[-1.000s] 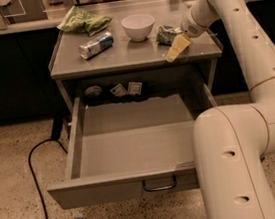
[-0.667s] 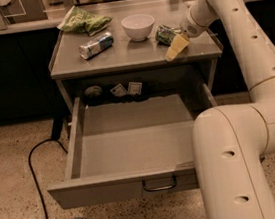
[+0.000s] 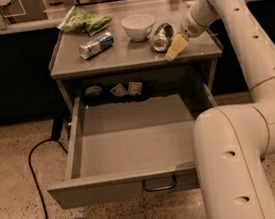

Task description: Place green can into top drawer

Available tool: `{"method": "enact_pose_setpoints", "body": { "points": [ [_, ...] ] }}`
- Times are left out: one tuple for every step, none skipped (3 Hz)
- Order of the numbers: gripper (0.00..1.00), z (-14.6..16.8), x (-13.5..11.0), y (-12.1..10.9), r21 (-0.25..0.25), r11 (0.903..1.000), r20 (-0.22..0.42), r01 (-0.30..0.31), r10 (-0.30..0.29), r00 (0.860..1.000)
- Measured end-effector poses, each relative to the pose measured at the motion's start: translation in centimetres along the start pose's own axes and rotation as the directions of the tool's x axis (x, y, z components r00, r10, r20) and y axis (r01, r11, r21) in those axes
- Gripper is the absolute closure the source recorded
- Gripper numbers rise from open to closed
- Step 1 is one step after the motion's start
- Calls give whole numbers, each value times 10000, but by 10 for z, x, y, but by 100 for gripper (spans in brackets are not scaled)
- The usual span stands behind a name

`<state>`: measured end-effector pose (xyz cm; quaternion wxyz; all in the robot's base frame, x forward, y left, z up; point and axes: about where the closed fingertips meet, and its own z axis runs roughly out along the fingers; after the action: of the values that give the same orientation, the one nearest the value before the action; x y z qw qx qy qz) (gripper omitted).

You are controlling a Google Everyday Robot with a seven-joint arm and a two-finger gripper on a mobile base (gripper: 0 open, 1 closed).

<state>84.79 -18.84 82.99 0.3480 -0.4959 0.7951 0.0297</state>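
Camera view shows the green can (image 3: 161, 36) lying on its side on the table top (image 3: 121, 59), just beside the white bowl (image 3: 138, 25). The gripper (image 3: 175, 47) is right next to the can, on its right, near the table's front edge. I cannot tell if the gripper is wide or narrow, or if it has the can. I think it should hug the can around the middle and lift up first, so it does not bump the bowl. The top drawer (image 3: 104, 191) is pulled out below, with lots of room inside. The big arm (image 3: 236, 169) covers its right front corner, so the middle looks like the easy way down.
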Motion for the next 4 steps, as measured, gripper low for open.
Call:
{"method": "enact_pose_setpoints", "body": {
  "points": [
    [63,0,0,0,0,10000,0,0,0,10000],
    [39,0,0,0,-1,10000,0,0,0,10000],
    [16,0,0,0,-1,10000,0,0,0,10000],
    [0,0,0,0,3,10000,2,2,-2,10000]
  ]
}}
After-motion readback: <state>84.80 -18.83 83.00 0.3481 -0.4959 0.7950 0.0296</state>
